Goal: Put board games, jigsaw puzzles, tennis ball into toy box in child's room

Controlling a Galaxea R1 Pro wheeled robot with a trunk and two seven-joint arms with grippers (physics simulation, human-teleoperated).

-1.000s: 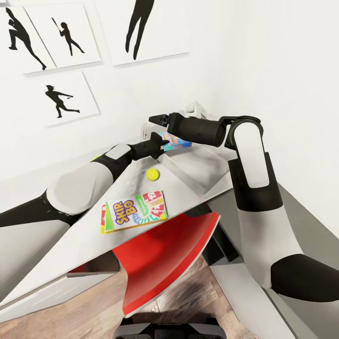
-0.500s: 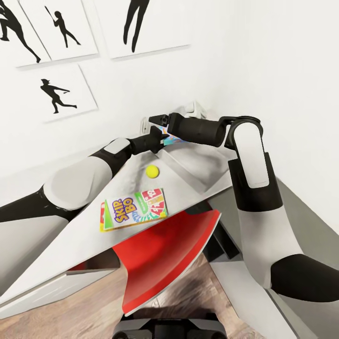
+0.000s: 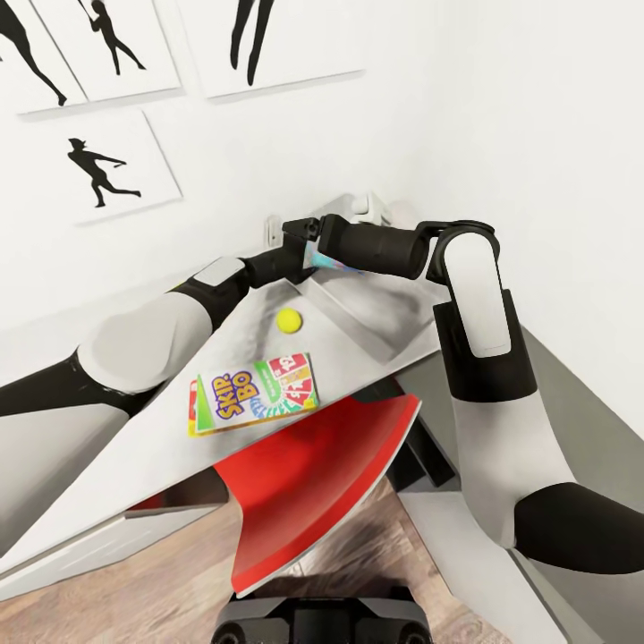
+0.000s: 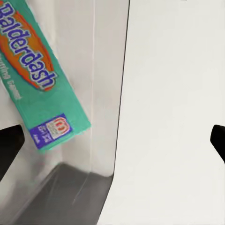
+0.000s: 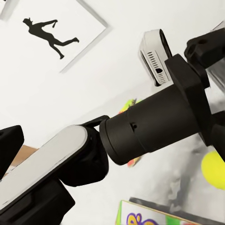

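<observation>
Teal-green flat "Balderdash" game box [image 4: 40, 79] lies tilted inside shallow light grey toy box [image 3: 376, 313] at far end of pale grey-white table [image 3: 134, 447]; head view shows its blue edge [image 3: 326, 261] between both grippers. Left gripper [image 3: 300, 255] spread wide above bin, holding nothing. Right gripper [image 3: 300, 226] hovers over same spot; whether its jaws are parted, cannot tell. Small yellow-green tennis ball [image 3: 288, 320] rests on table beside bin. Green-red-white "Skip-Bo" box [image 3: 257, 392] lies flat near table's front edge, atop thin multicolour square [image 3: 192, 413].

Head camera high above table [image 3: 358, 309]
</observation>
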